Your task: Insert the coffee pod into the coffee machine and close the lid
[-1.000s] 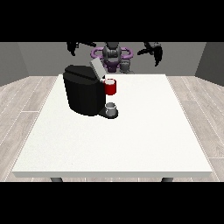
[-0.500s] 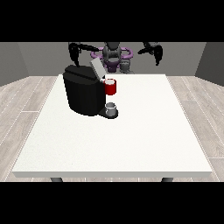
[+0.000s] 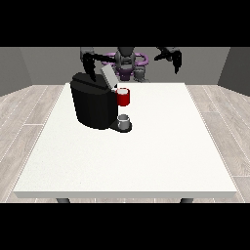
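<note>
One black hand has dropped: the hand at the view's left [image 3: 89, 64] now hangs over the boxy black coffee machine [image 3: 95, 101] on the white worktop [image 3: 161, 146] (fingers unreadable, either hand), lid [image 3: 108, 77] open, pod unidentified.

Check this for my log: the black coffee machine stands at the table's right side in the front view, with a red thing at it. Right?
Not quite. The front view shows the coffee machine at the table's left side, not its right. The red thing is at the machine as you say.
</note>
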